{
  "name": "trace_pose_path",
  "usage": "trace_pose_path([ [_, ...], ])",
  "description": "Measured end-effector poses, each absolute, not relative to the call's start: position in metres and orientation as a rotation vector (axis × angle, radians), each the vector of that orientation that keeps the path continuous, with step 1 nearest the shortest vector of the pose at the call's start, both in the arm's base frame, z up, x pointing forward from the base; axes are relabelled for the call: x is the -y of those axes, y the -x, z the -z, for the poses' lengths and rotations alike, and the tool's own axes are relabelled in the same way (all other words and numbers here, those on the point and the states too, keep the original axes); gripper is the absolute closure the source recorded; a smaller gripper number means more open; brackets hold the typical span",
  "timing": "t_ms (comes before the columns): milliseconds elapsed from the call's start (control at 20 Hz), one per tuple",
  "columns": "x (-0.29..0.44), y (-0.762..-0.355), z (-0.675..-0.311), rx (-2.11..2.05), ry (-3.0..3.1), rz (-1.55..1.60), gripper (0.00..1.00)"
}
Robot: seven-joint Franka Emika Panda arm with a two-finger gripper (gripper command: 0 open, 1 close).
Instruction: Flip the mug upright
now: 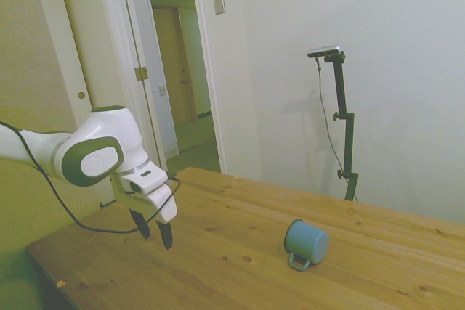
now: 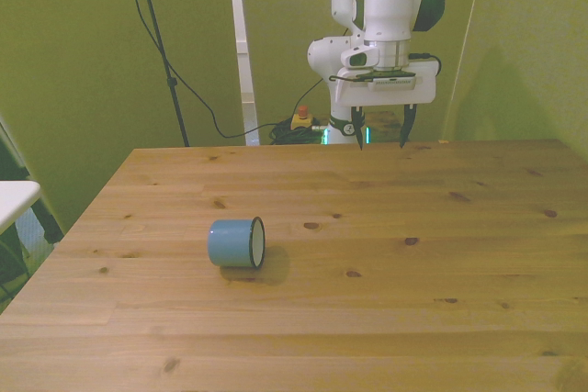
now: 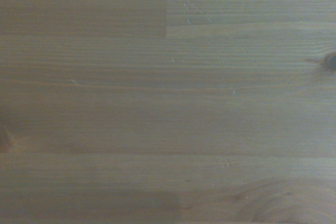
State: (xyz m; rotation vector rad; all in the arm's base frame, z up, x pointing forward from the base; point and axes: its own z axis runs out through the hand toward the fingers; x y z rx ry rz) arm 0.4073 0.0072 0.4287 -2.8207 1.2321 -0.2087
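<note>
The blue-teal mug (image 2: 235, 242) lies on its side on the wooden table (image 2: 413, 319), left of the middle in the front view, its pale mouth facing the front view's right. In the side view the mug (image 1: 306, 242) shows its closed base, and its loop handle (image 1: 296, 262) rests low against the wood. My gripper (image 2: 379, 132) hangs open above the table's far edge, well away from the mug, with nothing between its fingers. From the side, the gripper (image 1: 154, 230) hovers over the table's left part. The wrist view shows only bare wood (image 3: 168, 98).
The table's edges run close to the gripper on the robot's side. A white surface (image 2: 14, 197) stands beside the table at the front view's left. Cables (image 2: 197, 103) hang behind the table's far edge.
</note>
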Motion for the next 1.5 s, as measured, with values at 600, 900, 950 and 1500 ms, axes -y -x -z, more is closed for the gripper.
trace_pose_path([
  [600,0.041,-0.517,-0.453,-1.432,2.849,0.329,0.00],
  [900,0.060,-0.602,-0.442,-1.572,2.868,0.375,0.00],
  [950,0.063,-0.612,-0.440,-1.576,2.868,0.382,0.00],
  [1500,0.105,-0.634,-0.429,-1.527,2.996,0.507,0.00],
])
